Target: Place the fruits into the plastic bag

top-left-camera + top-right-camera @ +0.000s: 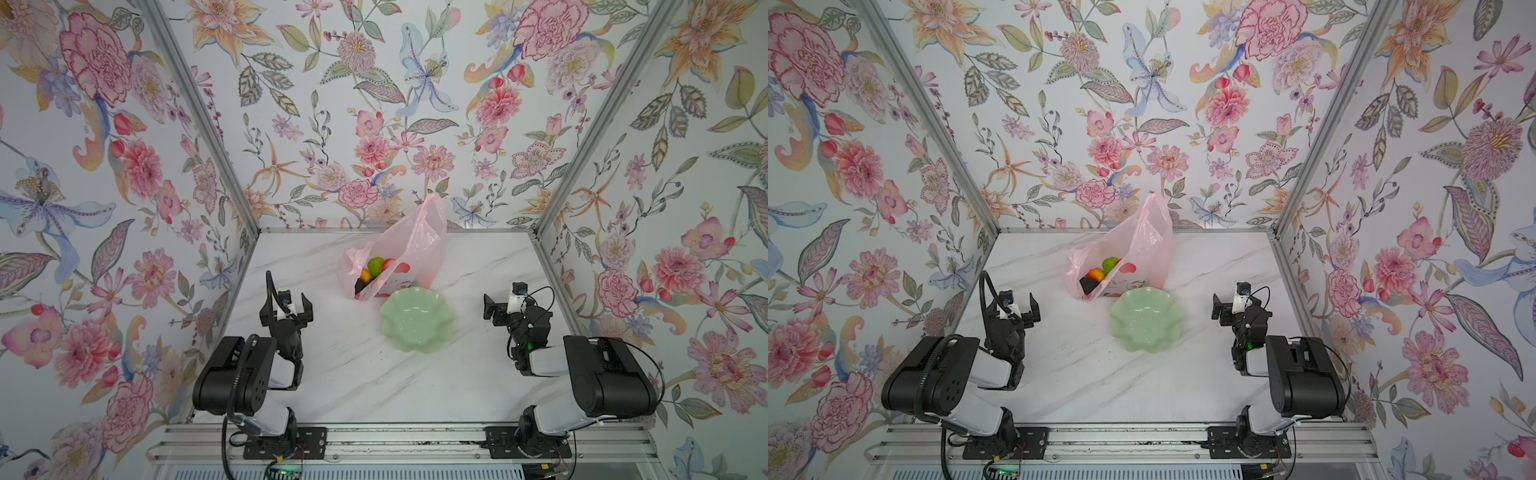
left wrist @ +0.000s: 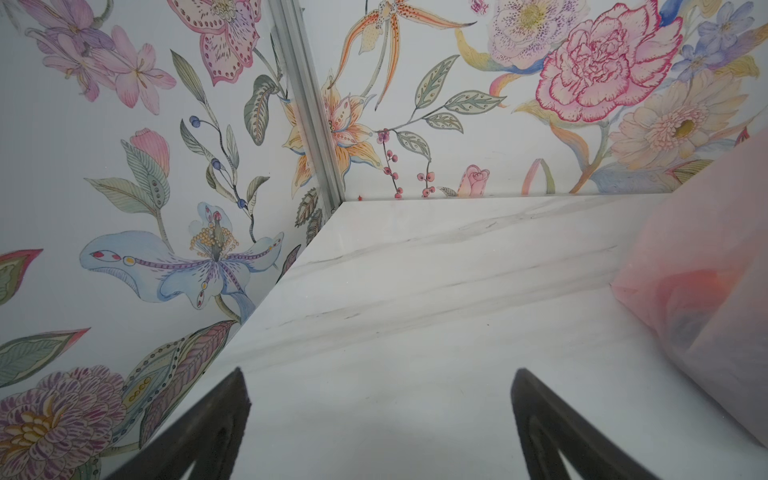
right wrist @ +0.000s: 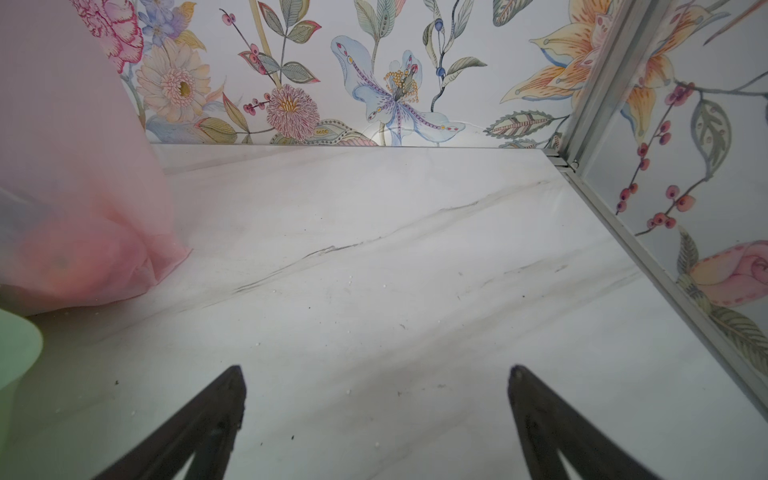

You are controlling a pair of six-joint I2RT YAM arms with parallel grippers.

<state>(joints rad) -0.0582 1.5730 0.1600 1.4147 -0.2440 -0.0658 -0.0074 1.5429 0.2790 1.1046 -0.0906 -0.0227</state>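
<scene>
**A:** The fruits (image 1: pixel 374 270) sit inside the plastic bag (image 1: pixel 419 241), and green, orange, red and dark ones show at its mouth, toward the back of the marble table (image 1: pixel 374 386).

**B:** The pale green scalloped dish (image 1: pixel 417 324) lies just in front of it. The left gripper (image 2: pixel 380 374) and right gripper (image 3: pixel 376 370) flank them, jaws spread wide and gripping nothing.

A staged robot test booth, this; floral wallpaper panels (image 1: pixel 374 104) in aluminium framing (image 1: pixel 199 112) box a marble-look worktop (image 1: pixel 374 386); arms bolted to a rail (image 1: pixel 399 444).
</scene>
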